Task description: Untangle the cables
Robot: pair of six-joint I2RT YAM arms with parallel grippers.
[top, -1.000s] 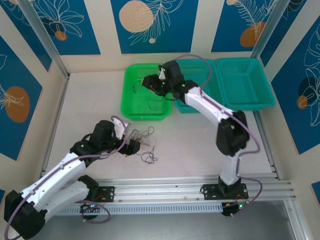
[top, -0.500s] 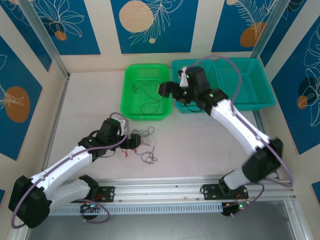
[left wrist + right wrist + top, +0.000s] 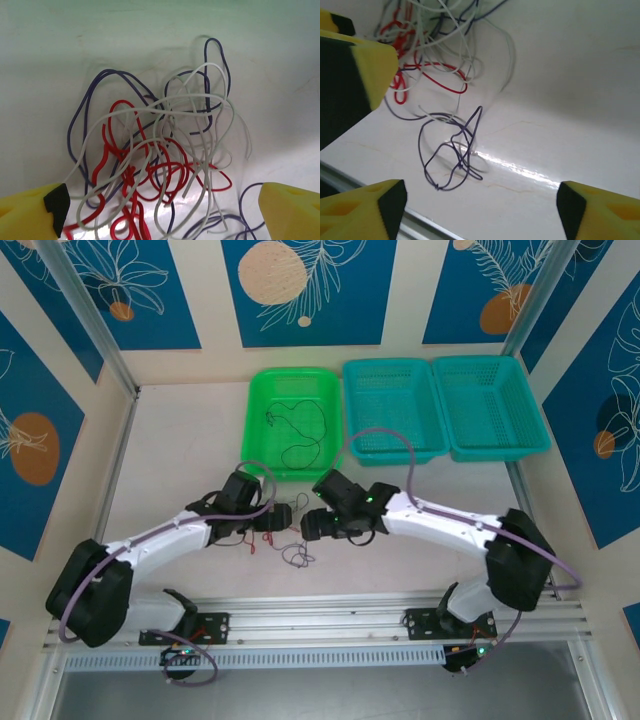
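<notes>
Step (my reading): picking one strand to draw out of the tangle.
Cables: red cable (image 3: 125, 165), white cable (image 3: 195, 97) and dark cable (image 3: 87, 105) lie heaped together on the table (image 3: 180, 460), near the front of the green basket (image 3: 248, 440).
Left gripper (image 3: 272, 518): jaws spread wide, nothing between them, at the heap's edge.
Right gripper (image 3: 308, 525): jaws spread, empty, facing the left one across the heap.
Best target: the stray dark loop (image 3: 451, 155), farthest from the basket and clear of the heap.
Method: pinch that strand alone, pin the heap with the other gripper, draw away slowly.
Risk: catching two wires tightens the knot.
</notes>
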